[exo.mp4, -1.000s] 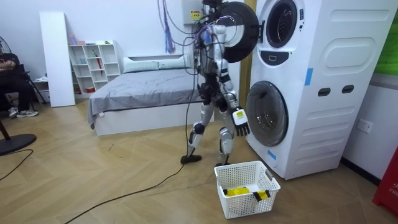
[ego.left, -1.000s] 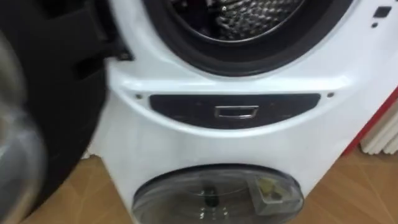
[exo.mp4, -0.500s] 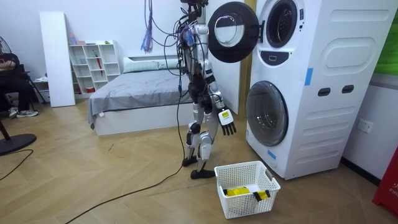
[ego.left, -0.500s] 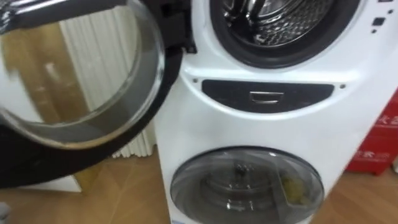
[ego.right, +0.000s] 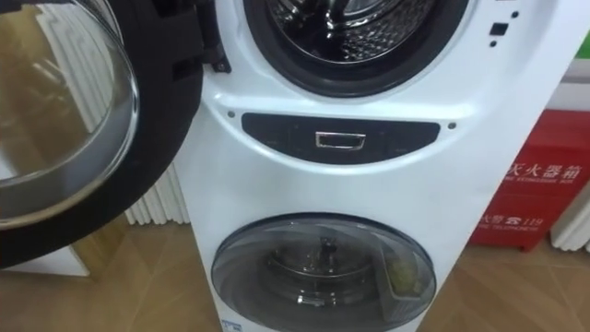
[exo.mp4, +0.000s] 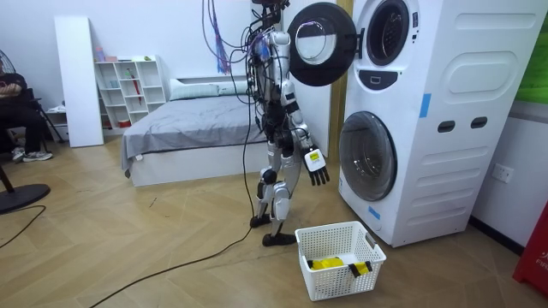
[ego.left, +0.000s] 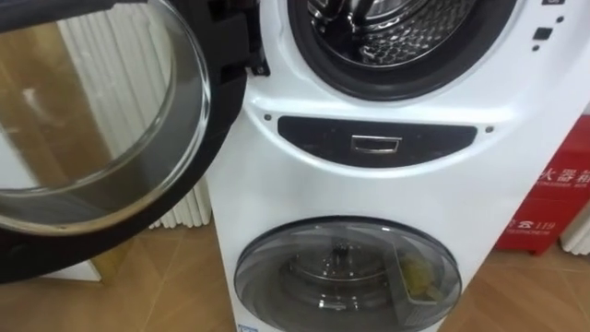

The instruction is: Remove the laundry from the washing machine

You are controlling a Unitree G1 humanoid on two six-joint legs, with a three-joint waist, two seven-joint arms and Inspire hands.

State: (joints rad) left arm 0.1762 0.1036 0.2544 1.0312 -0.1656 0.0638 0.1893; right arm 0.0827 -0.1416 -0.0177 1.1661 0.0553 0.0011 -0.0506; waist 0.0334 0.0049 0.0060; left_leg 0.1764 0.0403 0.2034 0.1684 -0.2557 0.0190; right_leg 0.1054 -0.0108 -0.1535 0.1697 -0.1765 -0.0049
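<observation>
Stepping back since a second ago, the robot now stands a little farther from the washing machine (ego.left: 369,194), on the room view's left of it. That machine is a tall white stack with smooth, rounded panels and two round doors. Its upper door (ego.left: 92,138), a domed glass bowl in a thick black ring, hangs wide open at the machine's left. The lower door (ego.left: 346,272), clear and grey-rimmed, is shut. Inside the upper opening is one drum (ego.left: 396,32) of perforated shiny steel; whether clothes lie in it I cannot tell. One dark curved panel (ego.left: 378,143) sits between the doors. The right hand (exo.mp4: 318,174) hangs beside the machine's front, its fingers loose, straight and holding nothing. One white lattice basket (exo.mp4: 338,275) stands on the wooden floor before the machine, with a yellow thing (exo.mp4: 325,263) in it.
</observation>
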